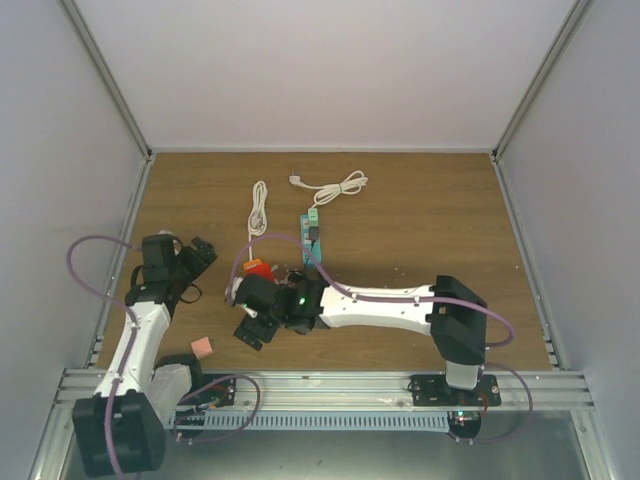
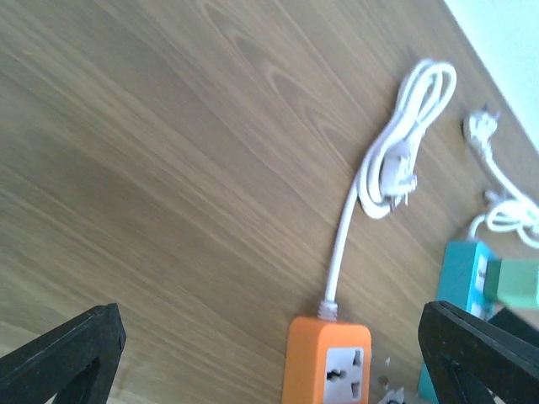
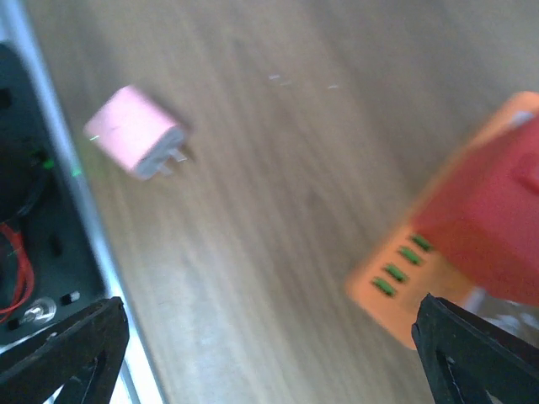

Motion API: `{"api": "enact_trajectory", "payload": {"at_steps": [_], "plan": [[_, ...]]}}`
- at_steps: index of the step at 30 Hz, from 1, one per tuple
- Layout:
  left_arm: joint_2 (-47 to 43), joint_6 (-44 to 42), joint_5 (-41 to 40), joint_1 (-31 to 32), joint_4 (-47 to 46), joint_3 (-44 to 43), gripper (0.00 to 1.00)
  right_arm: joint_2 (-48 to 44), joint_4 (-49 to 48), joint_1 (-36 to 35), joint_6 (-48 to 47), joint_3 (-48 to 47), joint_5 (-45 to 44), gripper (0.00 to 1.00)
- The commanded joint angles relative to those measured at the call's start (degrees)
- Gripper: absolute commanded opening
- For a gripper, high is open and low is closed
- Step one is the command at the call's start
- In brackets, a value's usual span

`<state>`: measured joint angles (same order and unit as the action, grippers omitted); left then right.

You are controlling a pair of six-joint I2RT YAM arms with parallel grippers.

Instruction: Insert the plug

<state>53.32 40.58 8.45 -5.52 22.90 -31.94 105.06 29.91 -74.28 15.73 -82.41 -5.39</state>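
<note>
You see the whole worktop (image 1: 420, 200) from high above its near edge; both close wrist views share the orange power strip (image 2: 328, 362).

Power strips: two. Orange strip (image 2: 328, 364); teal strip (image 2: 461, 282) just right of it.
Coiled white cords: two. One (image 2: 396, 164) joined to orange strip, other (image 2: 505, 206) beyond it.
Pink adapter (image 3: 135, 132): one, near-left of orange strip.
Arms: two. Left arm (image 1: 135, 340), right arm (image 1: 380, 305).

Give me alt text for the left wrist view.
An orange power strip lies on a wooden table, its white cord running up to a coiled loop. A teal power strip sits to its right. The open left claw frames the lower corners.
</note>
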Motion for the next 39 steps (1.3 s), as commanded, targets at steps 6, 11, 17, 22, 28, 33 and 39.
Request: {"api": "enact_trajectory", "payload": {"at_steps": [6, 11, 17, 22, 28, 33, 39], "plan": [[-2.1, -0.7, 11.8, -14.5, -3.0, 4.2, 0.99, 5.6, -8.3, -3.9, -18.4, -2.8, 9.8, 0.97], [0.1, -1.6, 15.0, -16.2, -3.7, 4.7, 0.99, 10.3, -11.7, -3.9, -26.8, -4.3, 15.3, 0.96], [-1.3, -1.8, 15.6, -16.7, -3.5, 4.5, 0.99, 13.2, -18.1, -3.8, -36.4, -3.5, 20.5, 0.97], [-2.3, -1.9, 15.9, -16.9, -3.3, 4.4, 0.99, 16.7, -18.8, -3.5, -42.4, -5.7, 25.2, 0.96], [-1.5, -2.3, 17.2, -17.1, -3.5, 4.4, 0.99, 26.5, -8.5, -2.9, -45.7, -17.6, 29.1, 0.86], [-1.2, -2.5, 17.8, -17.5, -3.5, 4.3, 0.99, 29.0, -8.7, -1.1, -45.6, -20.3, 31.8, 0.84], [-1.1, -2.5, 19.0, -17.9, -3.9, 4.4, 0.99, 31.2, -7.8, 0.1, -45.8, -22.1, 32.4, 0.82]]}}
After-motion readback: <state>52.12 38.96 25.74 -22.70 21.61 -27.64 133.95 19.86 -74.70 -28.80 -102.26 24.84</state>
